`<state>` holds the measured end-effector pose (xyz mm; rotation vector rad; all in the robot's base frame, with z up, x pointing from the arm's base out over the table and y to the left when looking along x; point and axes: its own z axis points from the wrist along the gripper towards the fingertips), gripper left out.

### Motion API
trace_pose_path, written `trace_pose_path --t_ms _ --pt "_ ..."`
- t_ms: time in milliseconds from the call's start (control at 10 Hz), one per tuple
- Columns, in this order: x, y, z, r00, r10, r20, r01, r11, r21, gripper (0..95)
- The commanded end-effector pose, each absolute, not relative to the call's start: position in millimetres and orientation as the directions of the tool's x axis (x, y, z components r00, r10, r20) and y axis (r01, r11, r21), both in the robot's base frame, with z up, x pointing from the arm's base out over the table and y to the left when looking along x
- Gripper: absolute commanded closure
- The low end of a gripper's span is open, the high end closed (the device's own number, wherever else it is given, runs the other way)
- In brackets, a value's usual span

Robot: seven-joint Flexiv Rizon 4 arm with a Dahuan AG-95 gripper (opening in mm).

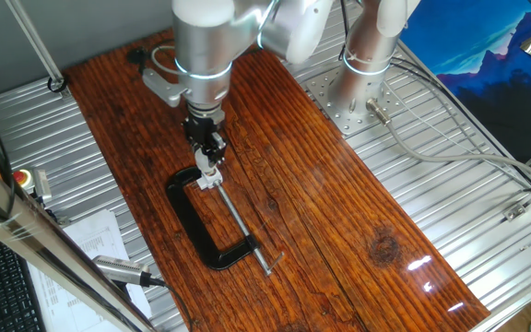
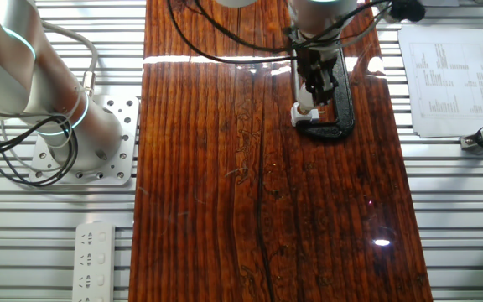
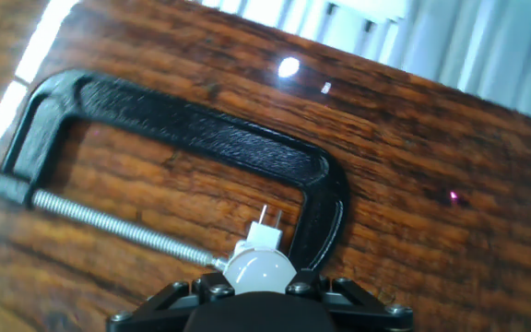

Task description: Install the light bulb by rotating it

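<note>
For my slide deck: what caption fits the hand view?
Light bulb between the fingers, poised beside a black C-clamp on the wooden table.

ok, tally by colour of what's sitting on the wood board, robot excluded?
Black: 1, the C-clamp
White: 1, the socket block clamped under the light bulb
Total: 2

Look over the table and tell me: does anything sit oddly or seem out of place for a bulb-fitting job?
Yes. A black C-clamp lies flat on the wooden table, its screw pinning the small white socket block: an improvised holder. The light bulb sits between the gripper fingers. Nothing looks spilled or broken.
</note>
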<state>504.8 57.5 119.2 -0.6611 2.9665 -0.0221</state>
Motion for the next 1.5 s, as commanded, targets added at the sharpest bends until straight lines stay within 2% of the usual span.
trace_pose_path --t_ms 100,300,600,1000,1200,1500 --pt "504.7 57.6 118.3 -0.728 -0.68 -0.085 -0.677 0.733 -0.065 57.0" --pt "503.8 63.2 117.0 -0.554 -0.828 -0.087 -0.826 0.56 -0.073 57.0" --pt "503.3 65.5 116.7 -0.409 -0.907 -0.096 -0.908 0.415 -0.051 57.0" --pt "503.1 65.4 116.6 -0.269 -0.96 -0.071 -0.962 0.272 -0.026 57.0" --pt "499.6 63.1 114.2 -0.165 -0.984 -0.073 -0.985 0.168 -0.034 57.0" --pt "491.1 58.6 112.0 -0.099 -0.991 -0.092 -0.993 0.105 -0.061 57.0"
